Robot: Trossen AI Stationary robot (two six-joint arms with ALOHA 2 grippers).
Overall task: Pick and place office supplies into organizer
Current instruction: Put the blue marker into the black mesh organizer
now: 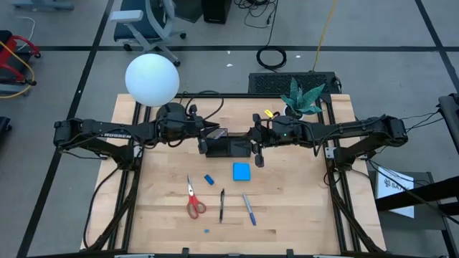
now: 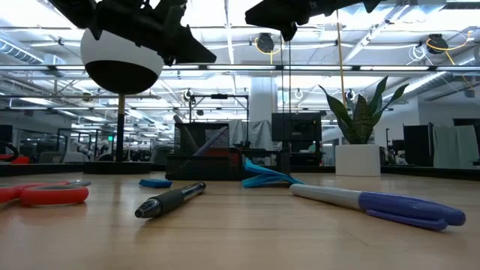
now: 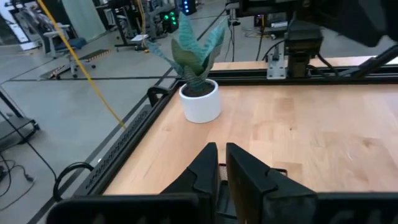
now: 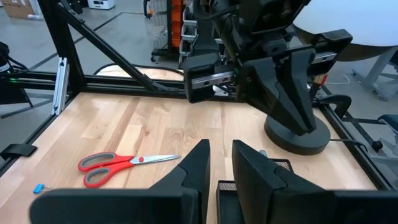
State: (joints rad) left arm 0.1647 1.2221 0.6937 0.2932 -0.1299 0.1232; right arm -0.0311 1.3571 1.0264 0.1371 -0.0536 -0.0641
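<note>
Both grippers hover over the organizer (image 1: 228, 147) at the back of the table (image 1: 301, 215), facing each other. The left gripper (image 1: 203, 147) sits at the tray's left end, fingers (image 3: 208, 165) pressed nearly together with only a sliver between them, nothing visibly held. The right gripper (image 1: 257, 154) hangs at the tray's right end, fingers (image 4: 198, 158) parted by a narrow gap, nothing seen between them. In front of the grippers, toward the table's near edge, lie the supplies: note pad (image 1: 241, 171) nearest the right gripper, eraser (image 1: 209, 179) just left of it, scissors (image 1: 193, 201) below the left gripper, black pen (image 1: 221, 205) and blue pen (image 1: 249, 209) side by side further out
</note>
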